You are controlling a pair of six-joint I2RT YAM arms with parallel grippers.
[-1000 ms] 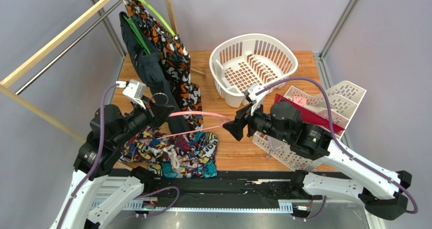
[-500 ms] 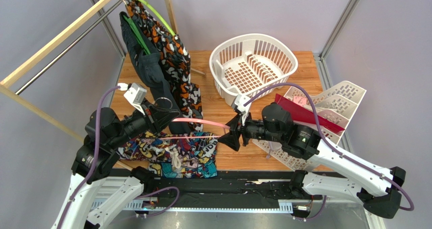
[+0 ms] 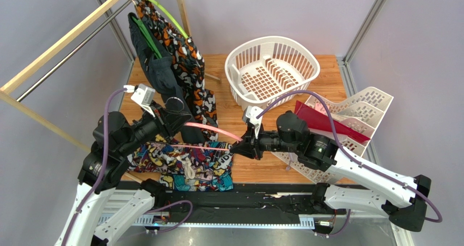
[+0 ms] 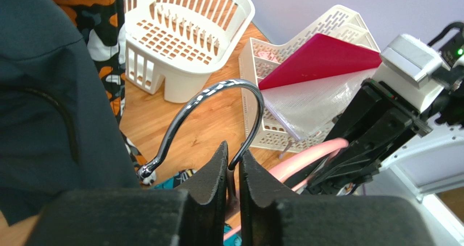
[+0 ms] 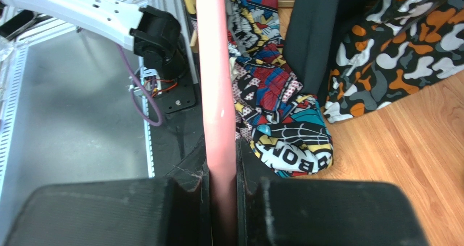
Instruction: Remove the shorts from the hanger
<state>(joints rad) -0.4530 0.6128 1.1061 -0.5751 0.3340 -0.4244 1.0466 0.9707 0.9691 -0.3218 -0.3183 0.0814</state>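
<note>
Shorts [image 3: 182,161] heaped at the near-left of the table [image 3: 229,118], with the pink hanger [image 3: 209,129] held just above them.
The hanger's lower bar crosses the cloth. Whether it is threaded through I cannot tell, so the step in hand looks like drawing the hanger clear. The left gripper [image 4: 233,172] pinches the shank of the metal hook [image 4: 229,84], jaws almost together. The right gripper [image 5: 220,172] is clamped tight on a pink arm. Next, I judge, both should lift together — up and away — so the cloth slips free.
</note>
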